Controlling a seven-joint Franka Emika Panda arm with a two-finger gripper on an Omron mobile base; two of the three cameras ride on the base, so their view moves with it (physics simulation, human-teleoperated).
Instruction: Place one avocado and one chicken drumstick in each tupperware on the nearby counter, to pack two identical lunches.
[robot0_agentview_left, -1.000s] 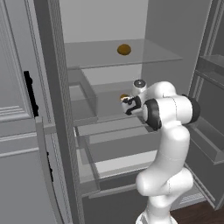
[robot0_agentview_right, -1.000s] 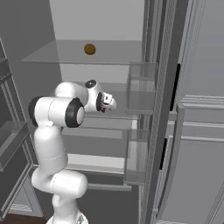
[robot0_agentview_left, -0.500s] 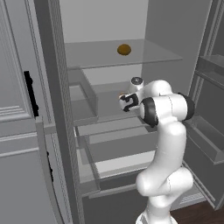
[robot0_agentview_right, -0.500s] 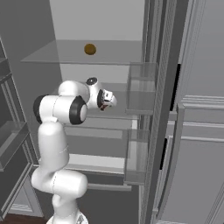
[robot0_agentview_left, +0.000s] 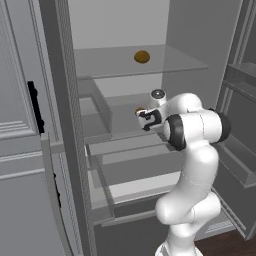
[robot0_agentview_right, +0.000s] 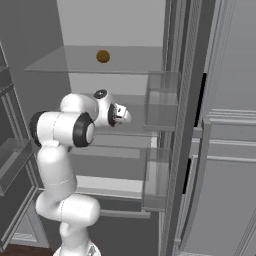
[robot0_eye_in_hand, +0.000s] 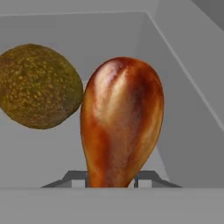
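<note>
Two avocados in sight: one avocado (robot0_agentview_left: 142, 56) on the top glass shelf (robot0_agentview_left: 110, 62) of the open fridge (also clear from the right base view, (robot0_agentview_right: 103, 56)), the other avocado (robot0_eye_in_hand: 38, 86) on the middle shelf (robot0_eye_in_hand: 52, 151), just left of the chicken drumstick (robot0_eye_in_hand: 122, 120) in the hand view and touching it or nearly so.

Tool (robot0_agentview_left: 144, 119) is reaching into the middle shelf level, arm coming up from the lower right of the left base view. Hand view has the drumstick dead centre, fat end up, narrow end down between the two finger tips (robot0_eye_in_hand: 78, 180). Tips sit just clear of both sides of the narrow end, so the tool is not yet clenched on the drumstick.

From the left base view only a small brownish patch shows at the tool (too small to say which piece). Right base view shows the tool (robot0_agentview_right: 121, 115) pointing toward the fridge's right wall, fingers hidden by the hand.

Fridge door (robot0_agentview_left: 25, 125) stands open on the left.
</note>
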